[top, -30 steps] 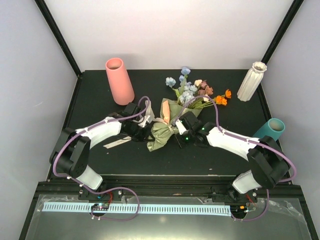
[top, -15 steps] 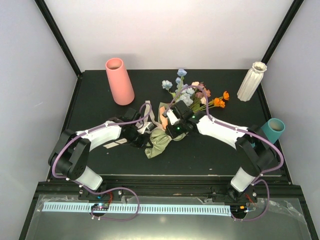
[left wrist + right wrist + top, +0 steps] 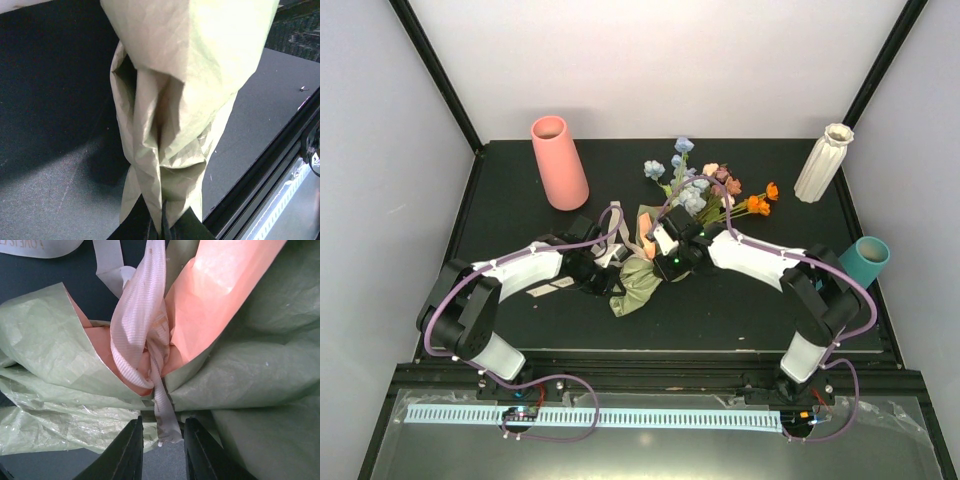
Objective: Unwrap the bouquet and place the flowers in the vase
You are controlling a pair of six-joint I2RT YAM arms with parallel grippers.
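Anchoring side: my left gripper (image 3: 161,232) was clamped on the twisted tail of the paper sheet (image 3: 190,75), olive face outward. I judged that this hold had to stay firm while the tie was worked.
Bouquet position: the bouquet (image 3: 638,282) lay on the table (image 3: 740,310) between the two arms, with its tail toward the near left and its blooms toward the far right.
Step in hand: I judged it to be undoing the ribbon (image 3: 135,325) tied round the neck of the wrap.
Right gripper (image 3: 164,452): its fingers stood apart with the ribbon's loose end hanging between them, not pinched.
Technique: I needed to close on the loose end only, clear of the peach lining, then draw slowly along the ribbon, away from the left hold.
Risk: I reckoned that catching paper with the ribbon could tighten the tie or drag the flowers (image 3: 705,195) sideways.
Destination: the vase (image 3: 823,163) stood upright at the far right, well apart from the bouquet.
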